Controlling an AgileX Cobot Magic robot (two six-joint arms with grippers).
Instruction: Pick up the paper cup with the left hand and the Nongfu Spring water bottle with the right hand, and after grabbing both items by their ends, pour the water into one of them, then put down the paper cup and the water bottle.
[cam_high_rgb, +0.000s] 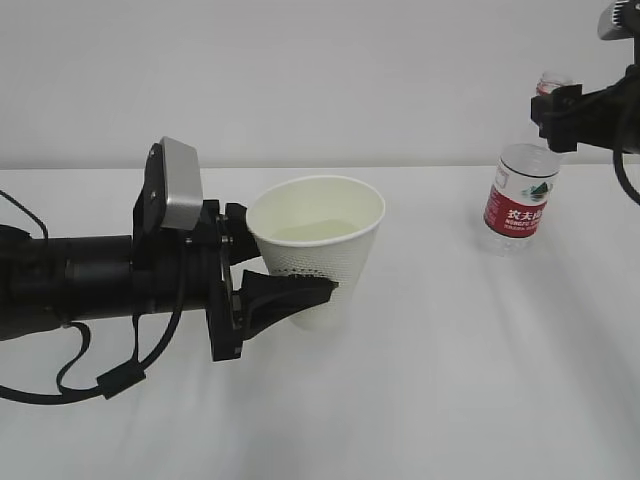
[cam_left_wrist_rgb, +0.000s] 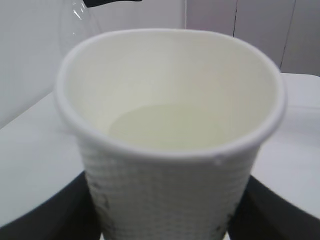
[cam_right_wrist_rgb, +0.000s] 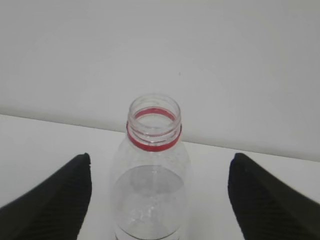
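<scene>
Now the paper cup (cam_high_rgb: 318, 245), holding water (cam_left_wrist_rgb: 165, 127), sits squeezed in my left hand (cam_high_rgb: 285, 290) just above the table (cam_high_rgb: 420, 380); pinching harder could buckle it and spill. My right hand (cam_right_wrist_rgb: 160, 200) is spread around the upright bottle (cam_high_rgb: 521, 195).

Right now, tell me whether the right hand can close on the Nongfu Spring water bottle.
Probably yes: the right hand is open, its fingers either side of the standing Nongfu Spring water bottle, with nothing between them.

One white tapered paper cup (cam_high_rgb: 318, 240) (some clear liquid inside), one clear plastic bottle with a red label (cam_high_rgb: 520, 200), and two black robot arms, left (cam_high_rgb: 100, 280) and right (cam_high_rgb: 600, 110)
</scene>
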